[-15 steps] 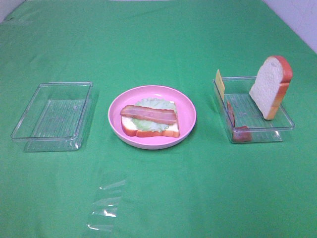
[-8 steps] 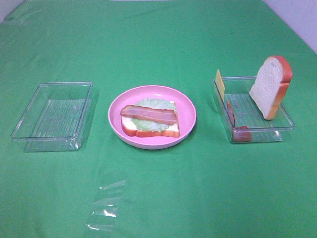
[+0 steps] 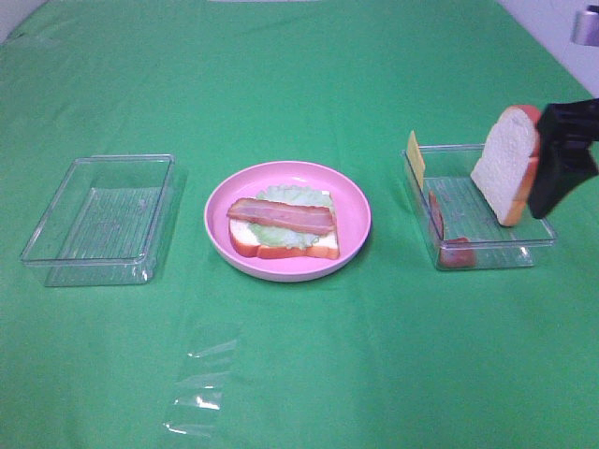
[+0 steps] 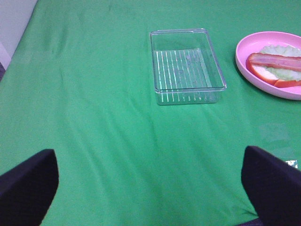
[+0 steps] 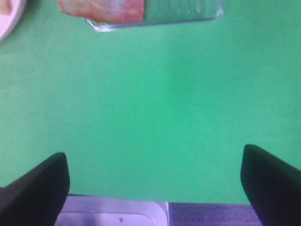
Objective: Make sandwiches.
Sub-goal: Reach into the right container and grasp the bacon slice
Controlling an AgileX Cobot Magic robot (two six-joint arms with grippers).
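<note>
Two released, empty: left end effector point(image 4: 148, 155), right end effector point(image 5: 154, 155). Bacon-topped sandwich point(image 3: 284, 227) on pink plate point(image 3: 351, 201), middle of green surface point(image 3: 299, 84); bread slice point(image 3: 505, 166) leaning in right clear tray point(image 3: 496, 253), near right end effector.

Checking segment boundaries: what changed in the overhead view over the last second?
The right tool has come into the overhead view from the right edge and is now beside the leaning bread slice in the right tray. Its jaws are open and hold nothing. It is not touching the bread. Unmoved: the bread slice, cheese, the open sandwich on the pink plate, and the left tray.
</note>
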